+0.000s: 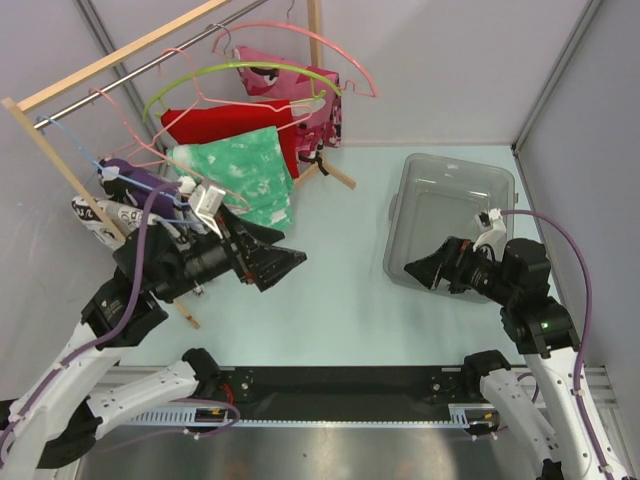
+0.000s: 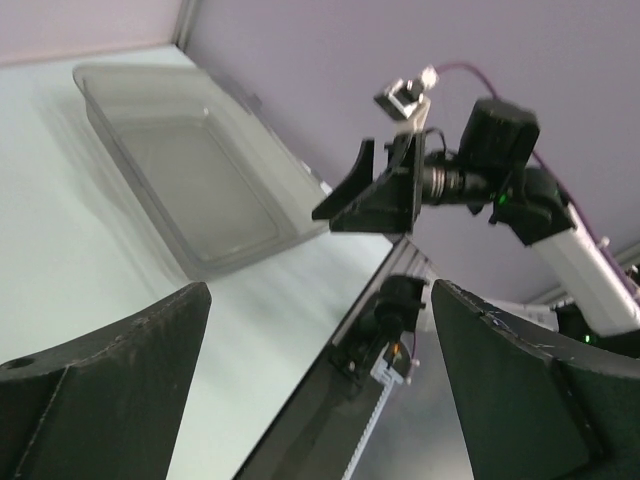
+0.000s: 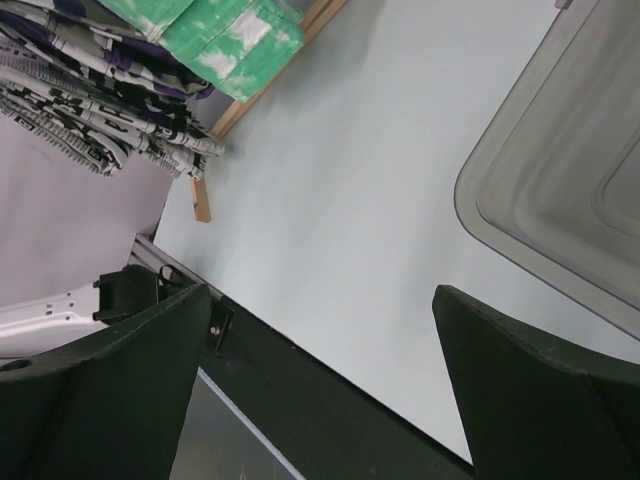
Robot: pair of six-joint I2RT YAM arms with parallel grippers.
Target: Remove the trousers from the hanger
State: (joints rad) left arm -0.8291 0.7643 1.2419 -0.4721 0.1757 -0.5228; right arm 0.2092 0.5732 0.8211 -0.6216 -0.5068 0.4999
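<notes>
1. Two grippers, left [image 1: 285,262] and right [image 1: 425,270], are spread wide and empty, probably ready to reach in.
2. The trousers [image 1: 135,180] hang at the left end of the rail [image 1: 130,75], partly behind the left arm and beside the green garment [image 1: 245,175]. I can pick out the light blue hanger among the pink wires.
3. Their long axis seems to drop from the rail toward the table [image 1: 340,250], hems lowest.

Trousers [image 1: 135,180]: soft cloth, purple, white, grey and black camouflage print, bunched in folds, hanging at the left end of the rail [image 1: 150,65]. Hanger [image 1: 110,118]: thin, light blue, hooked on that rail.
</notes>
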